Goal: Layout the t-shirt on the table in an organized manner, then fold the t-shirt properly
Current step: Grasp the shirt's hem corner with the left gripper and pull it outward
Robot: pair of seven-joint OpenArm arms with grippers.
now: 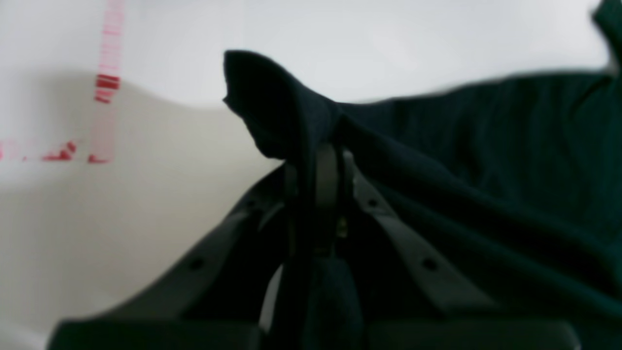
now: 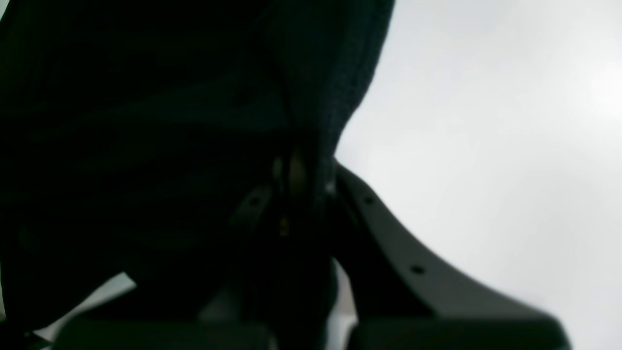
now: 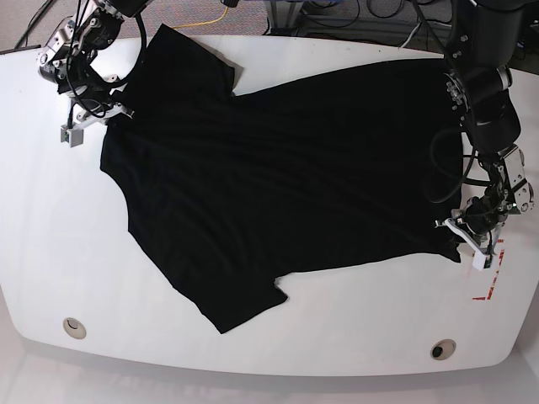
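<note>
Glossy white bench (image 3: 50, 252) with two round grommet holes (image 3: 74, 327) along the lower frame; the wrinkled black cloth t-shirt (image 3: 278, 177) spreads across the middle, left claw (image 3: 473, 240) and right claw (image 3: 93, 118) each clenched on its edge; cables (image 3: 337, 17) top of frame

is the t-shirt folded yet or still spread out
Spread out. The t-shirt lies open across the table, both sleeves showing, no fold made.
</note>
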